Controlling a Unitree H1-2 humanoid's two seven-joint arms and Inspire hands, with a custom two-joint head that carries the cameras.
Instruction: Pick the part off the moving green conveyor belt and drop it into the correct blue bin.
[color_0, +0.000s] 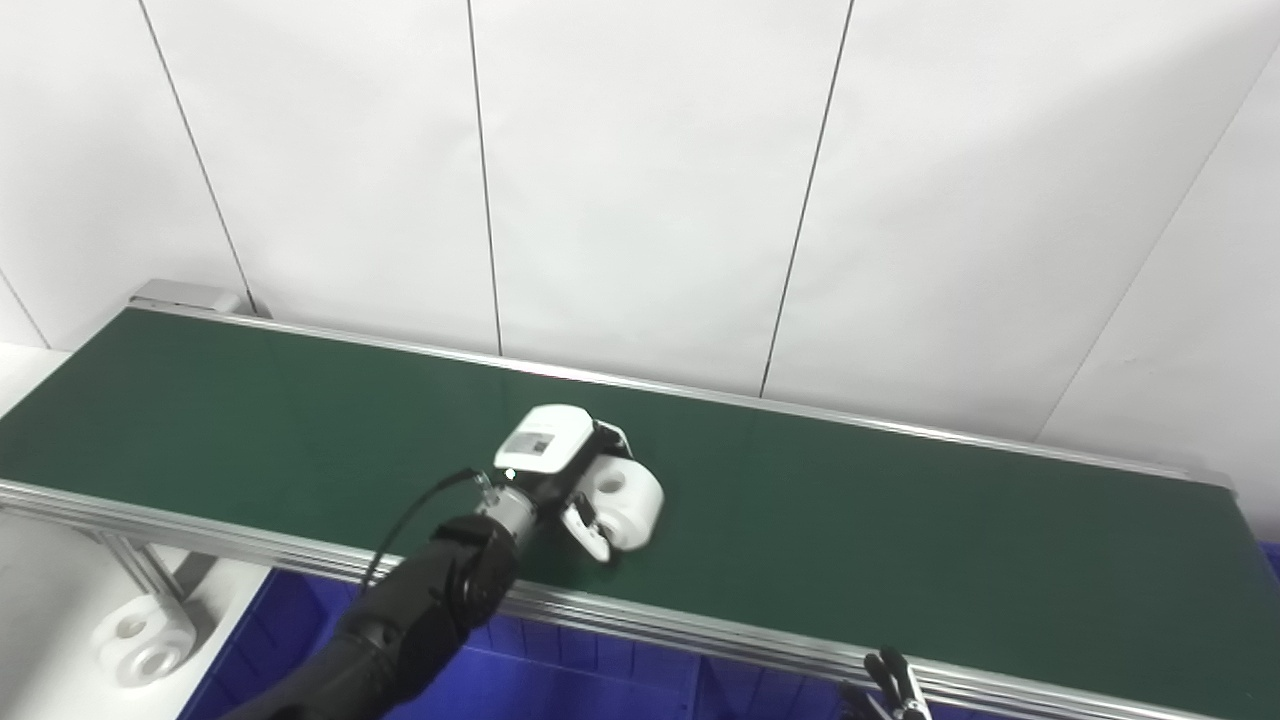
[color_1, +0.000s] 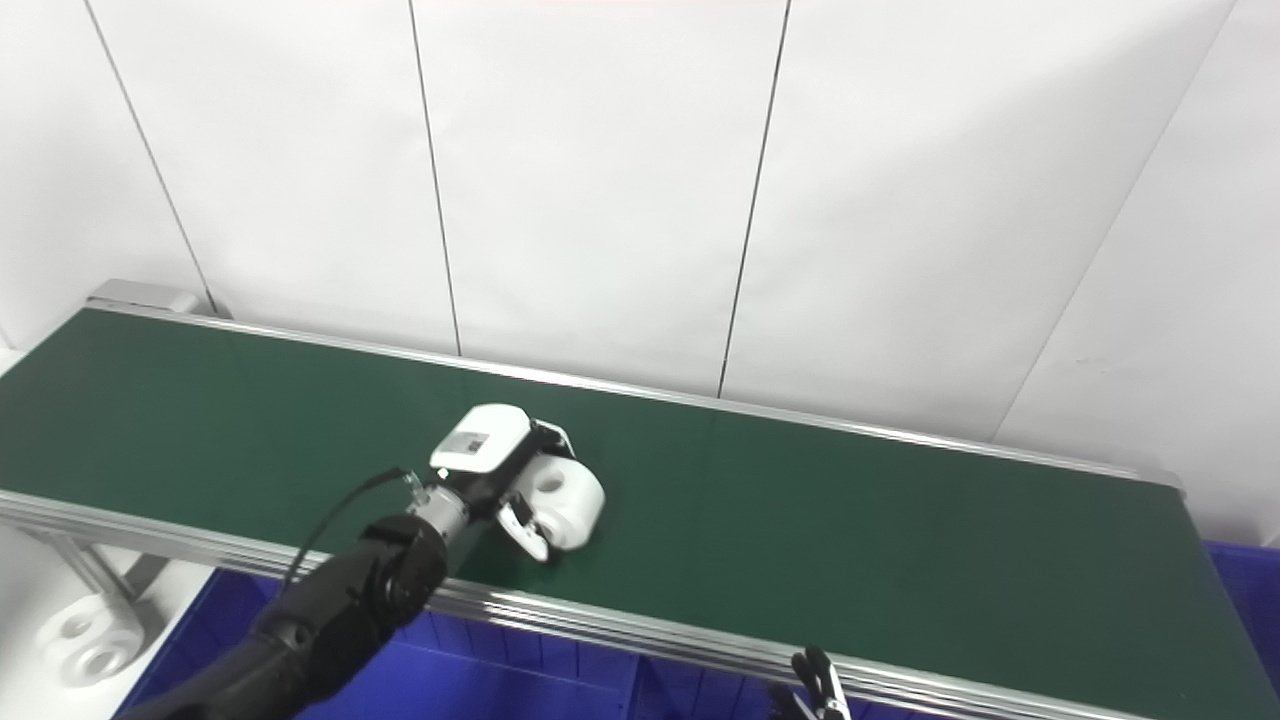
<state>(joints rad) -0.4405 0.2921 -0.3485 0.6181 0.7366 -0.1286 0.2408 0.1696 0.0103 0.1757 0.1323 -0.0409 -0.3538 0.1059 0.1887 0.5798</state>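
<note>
A white part (color_0: 628, 503), a stubby cylinder with a round hole, lies on the green conveyor belt (color_0: 900, 520) near its front rail. My left hand (color_0: 560, 470) reaches over the rail from the lower left. Its fingers curl behind the part and its thumb (color_0: 588, 527) presses the near side, so the hand is shut on the part. The part still rests on the belt. Only the dark fingertips of my right hand (color_0: 893, 682) poke up at the bottom edge; their state is hidden.
A blue bin (color_0: 560, 680) sits below the belt's front rail, and another blue bin (color_1: 1240, 585) shows at the right end. A second white part (color_0: 140, 635) lies on the white table at lower left. A white panelled wall stands behind the belt.
</note>
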